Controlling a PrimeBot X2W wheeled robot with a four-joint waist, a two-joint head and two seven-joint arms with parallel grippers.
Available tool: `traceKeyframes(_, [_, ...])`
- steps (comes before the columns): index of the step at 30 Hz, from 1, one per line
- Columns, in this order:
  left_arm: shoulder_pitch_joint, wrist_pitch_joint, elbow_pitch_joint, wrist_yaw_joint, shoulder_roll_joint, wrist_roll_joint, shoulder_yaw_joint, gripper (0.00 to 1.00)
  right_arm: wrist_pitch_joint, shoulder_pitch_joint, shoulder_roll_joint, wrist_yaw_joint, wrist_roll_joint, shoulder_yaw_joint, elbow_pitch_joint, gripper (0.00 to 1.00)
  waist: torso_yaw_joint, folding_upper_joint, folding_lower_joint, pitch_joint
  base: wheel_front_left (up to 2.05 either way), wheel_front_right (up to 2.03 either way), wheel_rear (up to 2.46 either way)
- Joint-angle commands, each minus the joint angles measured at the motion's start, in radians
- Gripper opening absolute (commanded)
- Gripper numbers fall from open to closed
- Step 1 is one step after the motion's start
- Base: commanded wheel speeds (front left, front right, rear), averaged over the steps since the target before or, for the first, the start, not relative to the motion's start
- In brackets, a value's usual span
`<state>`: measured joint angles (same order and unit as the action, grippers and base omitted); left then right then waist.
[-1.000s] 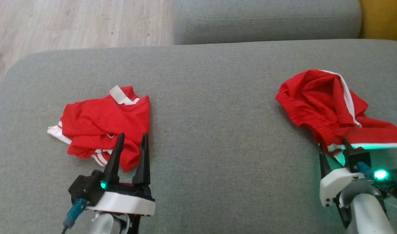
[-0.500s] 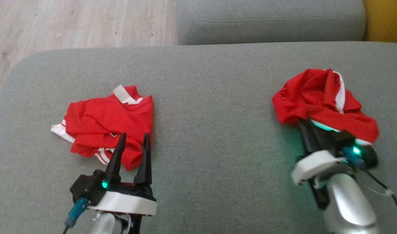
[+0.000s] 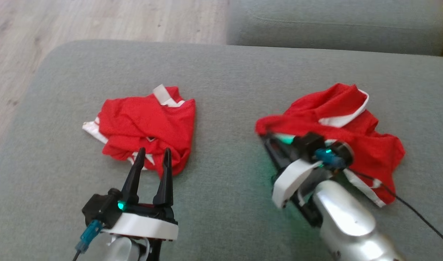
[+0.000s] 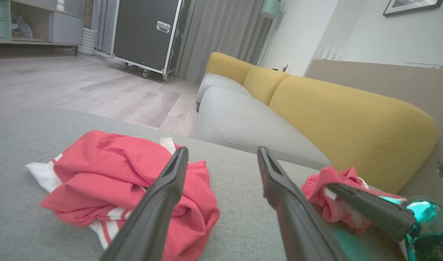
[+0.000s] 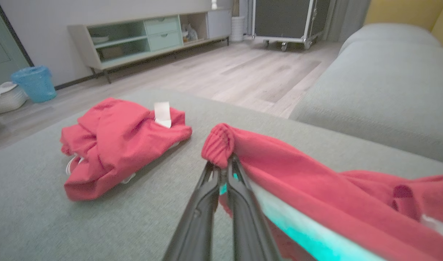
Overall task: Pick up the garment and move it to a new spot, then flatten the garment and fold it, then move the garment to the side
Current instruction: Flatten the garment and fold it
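Dragged leftward, the garment [image 3: 366, 145] trails behind the right hand [image 5: 222, 170], which clamps its elastic waistband.

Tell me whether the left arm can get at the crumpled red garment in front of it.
Probably yes. The left gripper stands open, its fingertips right at the near edge of the left red garment, and nothing lies between them on the grey cushion.

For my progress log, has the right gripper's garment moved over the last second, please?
Yes, the garment moved left, closer to the other red garment.
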<state>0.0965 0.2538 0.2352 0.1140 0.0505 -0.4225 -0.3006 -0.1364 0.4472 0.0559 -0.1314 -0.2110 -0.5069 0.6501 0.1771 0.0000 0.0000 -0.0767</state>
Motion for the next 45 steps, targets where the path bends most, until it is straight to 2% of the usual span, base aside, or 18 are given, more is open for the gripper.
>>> traceKeyframes(1, [0.049, 0.008, -0.03, -0.004, 0.0, -0.009, 0.023, 1.0, 0.008, 0.041, -0.006, 0.001, -0.019, -0.047, -0.006, 0.0, 0.017, 0.0, 0.0, -0.008, 0.0, 0.0, 0.0])
traceKeyframes(3, [0.051, 0.008, -0.03, -0.005, 0.0, -0.01, 0.022, 1.0, 0.034, 0.042, -0.006, 0.001, -0.053, -0.098, 0.027, 0.0, 0.028, 0.0, 0.0, -0.012, 0.0, 0.0, 0.0])
traceKeyframes(4, [0.051, 0.008, -0.03, -0.006, 0.0, -0.011, 0.023, 1.0, 0.045, 0.043, -0.006, 0.001, -0.064, -0.12, 0.044, 0.27, 0.031, 0.0, 0.0, -0.012, 0.0, 0.0, 0.0])
traceKeyframes(5, [0.05, 0.008, -0.03, -0.006, 0.0, -0.011, 0.024, 1.0, 0.047, 0.045, -0.006, 0.001, -0.068, -0.138, 0.056, 1.0, 0.032, 0.0, 0.0, -0.013, 0.0, 0.0, 0.0])
traceKeyframes(12, [0.048, 0.008, -0.034, -0.013, 0.0, -0.009, 0.046, 1.0, 0.0, 0.049, -0.006, 0.001, -0.114, -0.201, 0.076, 1.0, 0.002, 0.0, 0.0, -0.005, 0.0, 0.0, 0.0])
traceKeyframes(17, [0.043, 0.008, -0.041, -0.013, 0.0, -0.007, 0.057, 1.0, -0.057, 0.036, -0.006, 0.001, -0.134, -0.166, 0.052, 1.0, -0.043, 0.0, 0.0, 0.017, 0.0, 0.0, 0.0])
traceKeyframes(21, [0.033, 0.008, -0.047, -0.014, 0.0, -0.004, 0.068, 1.0, -0.102, 0.016, -0.005, 0.001, -0.096, -0.042, -0.003, 1.0, -0.087, 0.0, 0.0, 0.033, 0.0, 0.0, 0.0])
traceKeyframes(27, [0.017, 0.008, -0.058, -0.013, 0.0, -0.002, 0.078, 1.0, -0.124, -0.108, -0.002, 0.001, 0.105, 0.282, -0.163, 1.0, -0.16, 0.0, 0.0, 0.046, 0.0, 0.0, 0.0])
traceKeyframes(28, [0.017, 0.008, -0.058, -0.013, 0.0, -0.002, 0.078, 1.0, -0.124, -0.108, -0.002, 0.001, 0.105, 0.282, -0.163, 1.0, -0.16, 0.0, 0.0, 0.046, 0.0, 0.0, 0.0])
traceKeyframes(32, [0.014, 0.008, -0.061, -0.014, 0.0, -0.005, 0.085, 1.0, -0.125, -0.238, -0.005, 0.001, 0.201, 0.448, -0.273, 1.0, -0.199, 0.0, 0.0, 0.045, 0.0, 0.0, 0.0])
traceKeyframes(35, [0.014, 0.008, -0.059, -0.013, 0.0, -0.006, 0.086, 1.0, -0.125, -0.324, -0.005, 0.001, 0.221, 0.488, -0.314, 1.0, -0.219, 0.0, 0.0, 0.044, 0.0, 0.0, 0.0])
traceKeyframes(38, [0.013, 0.008, -0.056, -0.011, 0.0, -0.005, 0.085, 1.0, -0.125, -0.386, -0.005, 0.001, 0.217, 0.481, -0.33, 1.0, -0.23, 0.0, 0.0, 0.045, 0.0, 0.0, 0.0])
traceKeyframes(45, [0.019, 0.008, -0.052, -0.007, 0.0, -0.005, 0.086, 1.0, -0.125, -0.405, -0.005, 0.001, 0.181, 0.483, -0.331, 1.0, -0.238, 0.0, 0.0, 0.038, 0.0, 0.0, 0.0])
